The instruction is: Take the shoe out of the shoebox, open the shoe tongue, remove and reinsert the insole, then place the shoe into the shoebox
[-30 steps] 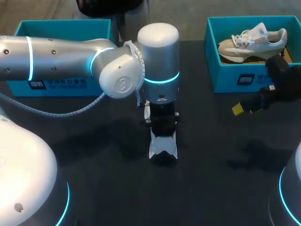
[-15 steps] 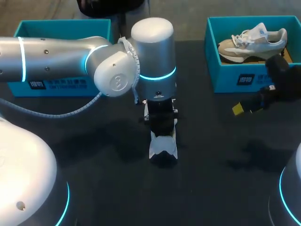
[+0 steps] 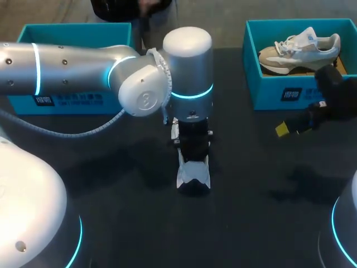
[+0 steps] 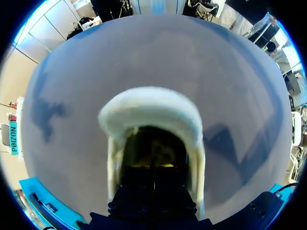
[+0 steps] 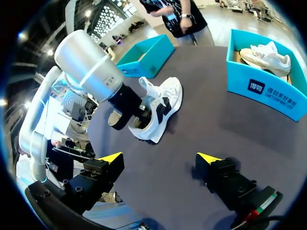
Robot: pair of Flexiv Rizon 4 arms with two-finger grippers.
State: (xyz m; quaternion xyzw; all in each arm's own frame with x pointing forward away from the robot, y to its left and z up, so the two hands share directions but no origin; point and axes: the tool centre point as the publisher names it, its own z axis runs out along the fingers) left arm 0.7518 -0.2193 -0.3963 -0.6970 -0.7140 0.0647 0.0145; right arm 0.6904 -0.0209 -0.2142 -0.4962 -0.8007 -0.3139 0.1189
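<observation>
A white shoe with black panels [image 3: 193,177] stands on the dark table near the middle. My left gripper [image 3: 192,152] points straight down into its opening. In the left wrist view the two yellow tips [image 4: 152,166] sit pressed together deep inside the shoe [image 4: 148,108], with its padded rim curving around them. Whether anything thin is pinched between them is hidden. The right wrist view shows the same shoe [image 5: 160,108] ahead of my right gripper [image 5: 160,158], which hangs open and empty above the table. From above, my right gripper [image 3: 295,128] is at the right, in front of the shoebox.
A teal shoebox [image 3: 290,92] at the back right holds a second, beige and white shoe [image 3: 298,49]. Another teal box [image 3: 61,100] stands at the back left, partly behind my left arm. The right box [image 5: 268,88] also lies beyond my right gripper.
My left arm's wrist swung a little to the left and away, then came back. The shoe stayed in place and the right arm did not move.
</observation>
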